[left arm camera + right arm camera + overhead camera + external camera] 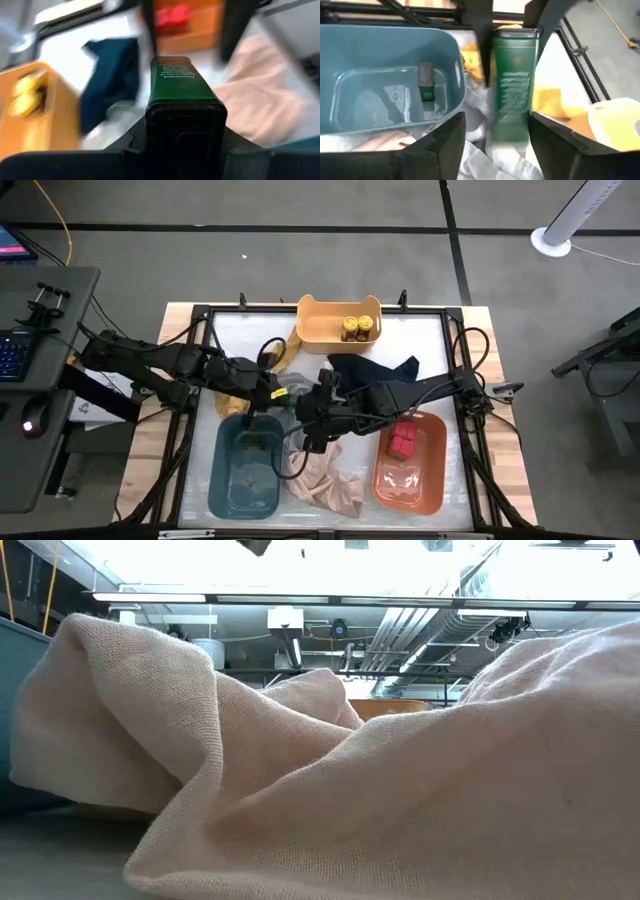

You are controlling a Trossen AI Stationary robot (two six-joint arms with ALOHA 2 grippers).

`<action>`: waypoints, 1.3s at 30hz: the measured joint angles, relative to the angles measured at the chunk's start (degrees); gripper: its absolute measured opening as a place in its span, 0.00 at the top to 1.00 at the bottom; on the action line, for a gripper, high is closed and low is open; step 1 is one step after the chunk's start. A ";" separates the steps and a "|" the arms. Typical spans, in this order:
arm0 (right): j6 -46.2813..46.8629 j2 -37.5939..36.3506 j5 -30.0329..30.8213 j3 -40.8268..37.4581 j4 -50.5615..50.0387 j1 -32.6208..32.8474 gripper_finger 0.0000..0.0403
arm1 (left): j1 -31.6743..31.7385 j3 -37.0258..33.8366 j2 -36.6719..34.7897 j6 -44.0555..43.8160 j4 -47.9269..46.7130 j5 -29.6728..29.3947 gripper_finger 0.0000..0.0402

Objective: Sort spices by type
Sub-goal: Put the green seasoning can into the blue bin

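A green tin point(512, 85) with a dark lid hangs above the table's middle, between my two grippers. My left gripper point(185, 147), reaching in from the table's left point(272, 395), is shut on it. My right gripper point(497, 145), coming from the right point(305, 415), stands open around the tin's other end. A second green tin point(426, 82) lies inside the blue bin point(228, 480). Red tins point(405, 442) sit in the orange bin point(432, 480), and yellow-lidded jars point(358, 328) in the yellow bin point(315, 330). My left gripper pinches the green tin's dark lid end point(185, 115) between its two fingers point(481, 35), coming from the table's left and slanting down. The tin sticks out beyond the fingers, lifted clear of the table. My right gripper's fingers point(555, 145) flank the tin's bottom end; I cannot tell whether they touch it.
A beige cloth point(325, 480) lies at the near edge between the blue and orange bins and fills the low view point(400, 790). A navy cloth point(375, 370) lies at the middle and a yellow cloth point(240, 405) under my left arm.
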 joint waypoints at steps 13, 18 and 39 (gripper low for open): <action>14.69 -2.05 4.28 -0.07 -22.01 2.52 0.44 | -7.71 0.03 -3.22 -24.80 -25.67 7.42 0.77; 15.96 -2.10 7.97 -0.29 -26.11 4.39 0.44 | -20.28 -0.32 -1.30 -33.67 -25.27 12.33 0.77; 15.88 -2.32 9.57 -0.72 -26.21 4.80 0.44 | -27.55 -9.83 19.82 -45.29 -16.81 2.97 0.77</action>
